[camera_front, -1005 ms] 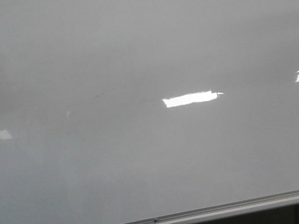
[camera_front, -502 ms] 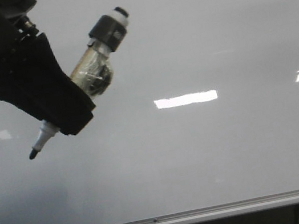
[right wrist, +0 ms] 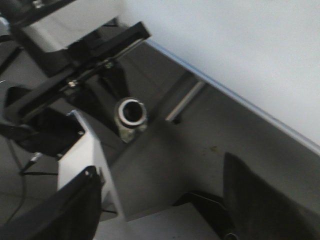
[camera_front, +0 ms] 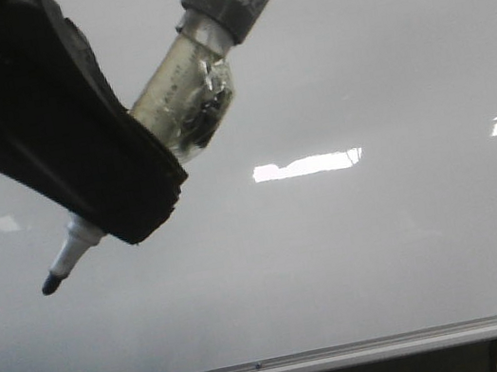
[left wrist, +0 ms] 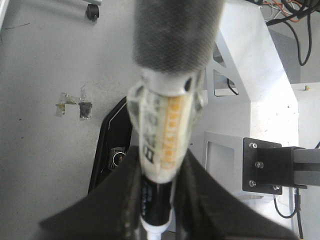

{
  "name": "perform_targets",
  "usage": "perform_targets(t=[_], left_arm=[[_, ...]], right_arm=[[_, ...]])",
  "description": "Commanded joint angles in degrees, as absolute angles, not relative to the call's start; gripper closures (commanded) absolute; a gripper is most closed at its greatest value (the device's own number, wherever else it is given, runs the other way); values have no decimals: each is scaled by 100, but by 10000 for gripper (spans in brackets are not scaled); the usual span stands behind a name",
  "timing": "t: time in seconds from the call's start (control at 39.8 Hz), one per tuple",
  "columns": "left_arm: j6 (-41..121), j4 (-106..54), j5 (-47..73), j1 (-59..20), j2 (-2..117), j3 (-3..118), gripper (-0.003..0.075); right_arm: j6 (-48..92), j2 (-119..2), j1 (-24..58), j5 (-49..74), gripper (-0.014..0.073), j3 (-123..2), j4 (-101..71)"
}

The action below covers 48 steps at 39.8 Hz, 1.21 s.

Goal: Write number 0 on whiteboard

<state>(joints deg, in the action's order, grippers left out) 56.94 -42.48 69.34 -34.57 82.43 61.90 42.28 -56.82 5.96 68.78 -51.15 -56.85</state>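
Whiteboard [camera_front: 413,244]: glossy white-grey surface, smooth, bright reflections at mid-right of front view; lower edge trimmed with silver brushed-metal strip [camera_front: 355,354].
Marker [camera_front: 184,91]: clear shiny plastic barrel wrapped in crinkled transparent tape; grey cap end with fine mesh-like texture in left wrist view; white plastic neck, black matt tip [camera_front: 51,283].
Left gripper [camera_front: 80,158]: black matt plastic, slightly rough finish.
Right gripper [right wrist: 160,210]: dark matt fingers.

front view faces whiteboard [camera_front: 357,254] closely, right wrist possibly shares its edge
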Motion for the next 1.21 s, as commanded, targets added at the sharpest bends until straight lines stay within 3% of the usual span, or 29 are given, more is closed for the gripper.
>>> perform_targets(t=[0.0,0.45,0.73,1.03,1.18], left_arm=[[5734,-4627,7250,-3500,8041,6356,739],[5734,-4627,7250,-3500,8041,6356,739],[5734,-4627,7237,-3500,8041,6356,739],[5853,-4627,7059,-3500,8041,6356,739],[5853,-4627,6905,-3500,8041,6356,710]], right_arm=[[4763,-6100,692,7344,21,-5390,-6609],[4892,-7607,2091,7141,52,-6114,-6651],[4892,-7881,2359,7154,232,-6121,-6670],[4892,-7887,2359,7323,670,-6121,-6672],[4892,-7887,2359,7328,662,-6121,-6672]])
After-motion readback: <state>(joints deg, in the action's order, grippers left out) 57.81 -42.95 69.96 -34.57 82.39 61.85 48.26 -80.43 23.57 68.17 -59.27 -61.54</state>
